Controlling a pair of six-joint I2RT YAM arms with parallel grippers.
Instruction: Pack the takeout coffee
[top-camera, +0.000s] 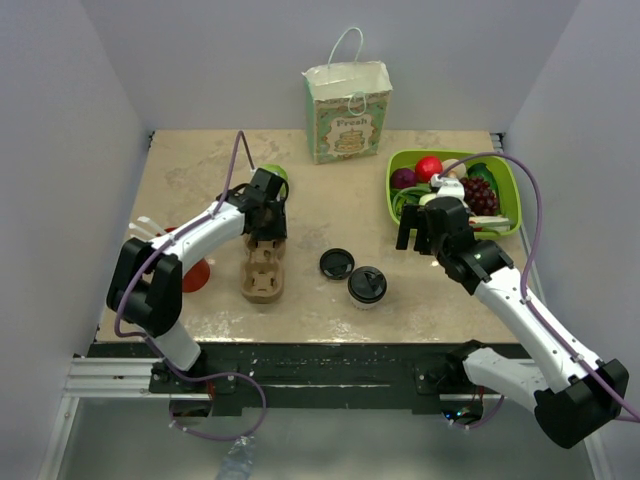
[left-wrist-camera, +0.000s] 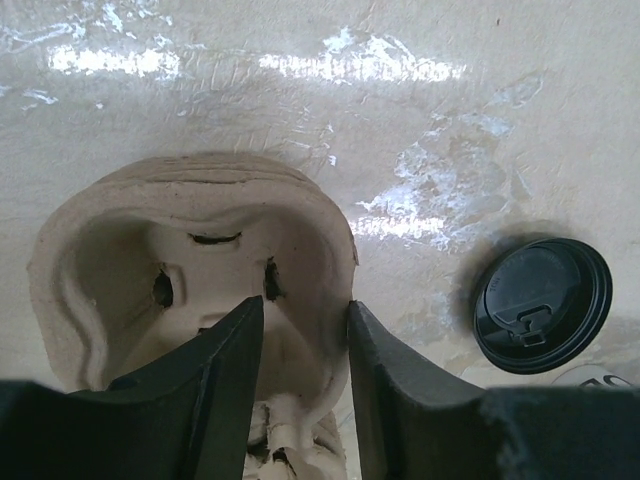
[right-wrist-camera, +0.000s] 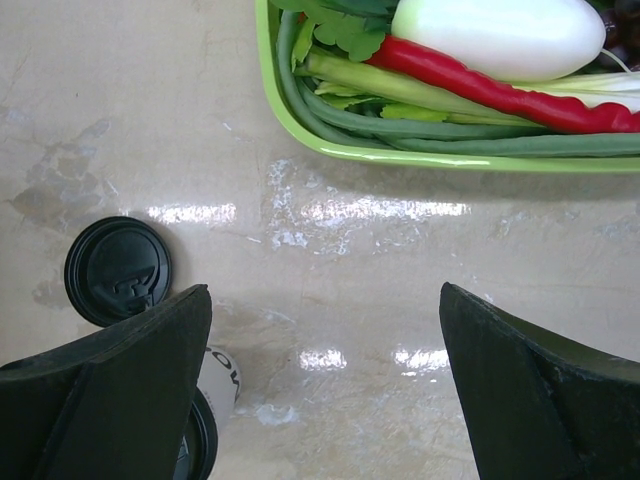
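Black fingers (left-wrist-camera: 225, 390) of the left end effector (left-wrist-camera: 305, 315) crowd the bottom of its wrist view. One sits inside a well of the brown pulp cup carrier (left-wrist-camera: 190, 240) and the other outside its rim, with the wall between them. Whether they press on it cannot be told, and the carrier's near half is cut off by the frame edge. Just beside the carrier on the desk (left-wrist-camera: 300, 110) lies a loose black lid (left-wrist-camera: 541, 305). From above, that end effector (top-camera: 268, 232) hides the far end of the carrier (top-camera: 265, 278), and something green behind it is too covered to name. The left arm also hides most of a red cup (top-camera: 195, 276). The right end effector (right-wrist-camera: 325, 290) hangs wide open with only bare desk between its fingers. It is near a green tray (right-wrist-camera: 400, 157) of vegetables that runs out of the top of that view. The takeout coffee (top-camera: 367, 286), a white cup with a black lid on, stands on the desk close to the loose lid (top-camera: 337, 263) and between the two arms. In the right wrist view only a sliver of the coffee (right-wrist-camera: 222, 375) shows past one finger. A paper bag (top-camera: 348, 112) stands upright at the far edge.
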